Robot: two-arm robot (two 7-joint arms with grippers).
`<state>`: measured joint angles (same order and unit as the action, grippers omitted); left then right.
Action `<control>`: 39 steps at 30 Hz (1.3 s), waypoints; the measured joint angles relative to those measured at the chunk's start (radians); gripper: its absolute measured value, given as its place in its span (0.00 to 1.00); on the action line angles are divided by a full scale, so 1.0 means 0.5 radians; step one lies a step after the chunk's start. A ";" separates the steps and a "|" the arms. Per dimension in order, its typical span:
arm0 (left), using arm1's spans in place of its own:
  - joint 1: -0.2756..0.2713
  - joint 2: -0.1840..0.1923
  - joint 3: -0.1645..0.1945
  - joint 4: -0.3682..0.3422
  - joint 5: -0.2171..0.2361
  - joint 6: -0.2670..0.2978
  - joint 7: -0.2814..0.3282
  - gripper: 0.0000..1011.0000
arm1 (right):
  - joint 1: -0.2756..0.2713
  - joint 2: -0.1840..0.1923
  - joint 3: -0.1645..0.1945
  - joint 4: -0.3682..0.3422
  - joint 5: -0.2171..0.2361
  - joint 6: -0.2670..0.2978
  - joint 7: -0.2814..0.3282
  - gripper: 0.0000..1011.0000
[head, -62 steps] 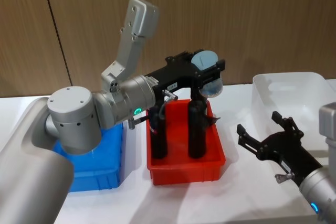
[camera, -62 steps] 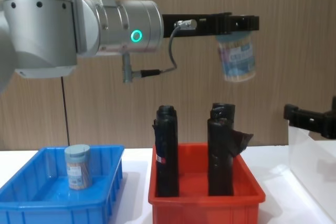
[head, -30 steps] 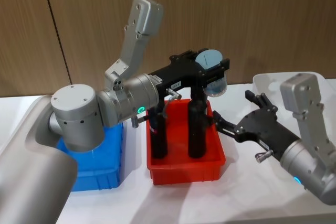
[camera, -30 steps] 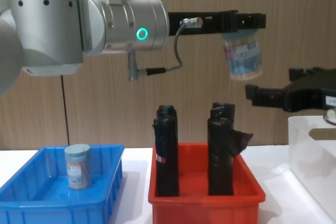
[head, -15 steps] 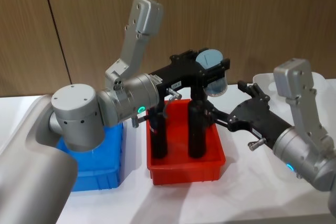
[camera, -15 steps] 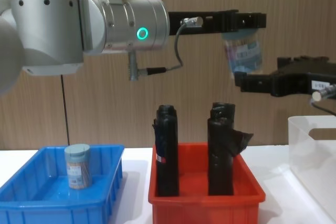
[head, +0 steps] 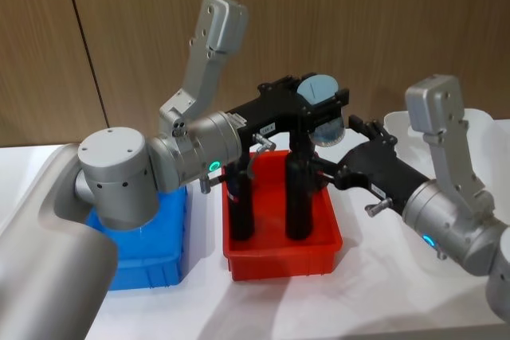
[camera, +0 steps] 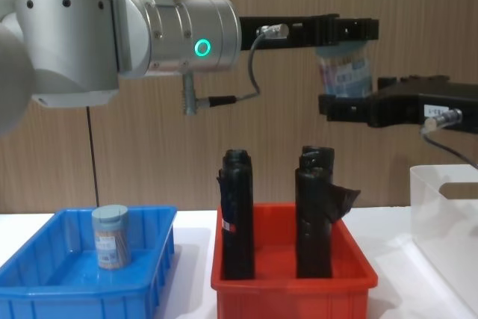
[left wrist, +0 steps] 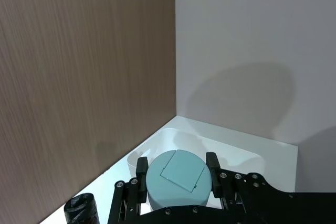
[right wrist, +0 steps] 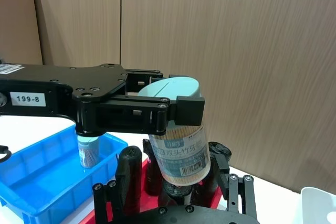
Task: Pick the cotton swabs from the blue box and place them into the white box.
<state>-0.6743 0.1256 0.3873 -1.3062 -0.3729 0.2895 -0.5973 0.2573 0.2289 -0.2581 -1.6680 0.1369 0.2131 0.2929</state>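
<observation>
1. Left arm: the left gripper [head: 323, 109] is raised high above the red bin [head: 279, 259], reaching toward the robot's right. Its jaws are pinched on a cotton swab tub [camera: 345, 72], gripping it just under the pale blue-grey lid. The tub hangs slightly tilted in the air, clear of every container. In the right wrist view its label band and the swab sticks inside are visible.

2. Right arm: the right gripper [head: 335, 146] is raised to the level of the held tub's lower half and points toward it from the robot's right. Its jaws are spread, one finger on either side of the lower part of the tub. Whether the fingers [right wrist: 128, 174] touch the tub cannot be determined.

3. Blue box [camera: 45, 289]: it sits on the white surface [head: 382, 292] at the robot's left, just beside the red bin. A second cotton swab tub [camera: 110, 238] stands upright inside it.

4. Red bin: it sits between the blue box and the white box [camera: 441, 214]. Four black rolls [camera: 237, 214] stand upright in it, directly below the held tub.

5. White box: it stands at the robot's right, behind the right arm and apart from the red bin.
</observation>
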 joint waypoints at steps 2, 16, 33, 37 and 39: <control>0.000 0.000 0.000 0.000 0.000 0.000 0.000 0.66 | 0.014 -0.007 0.000 0.016 0.003 0.005 0.006 0.99; 0.000 0.000 0.000 0.000 0.000 0.000 0.000 0.66 | 0.097 -0.041 -0.001 0.105 0.001 0.010 0.031 0.99; 0.000 0.000 -0.001 0.000 0.000 -0.001 0.003 0.66 | 0.153 -0.060 -0.011 0.165 -0.040 -0.017 0.054 0.64; 0.000 0.000 -0.002 0.000 0.000 -0.002 0.003 0.66 | 0.159 -0.063 -0.014 0.169 -0.050 -0.021 0.055 0.64; 0.000 0.000 -0.002 0.000 0.000 -0.002 0.003 0.66 | 0.161 -0.064 -0.015 0.170 -0.051 -0.022 0.055 0.64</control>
<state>-0.6743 0.1257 0.3862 -1.3063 -0.3727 0.2885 -0.5956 0.3380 0.1969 -0.2656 -1.5829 0.1115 0.2021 0.3203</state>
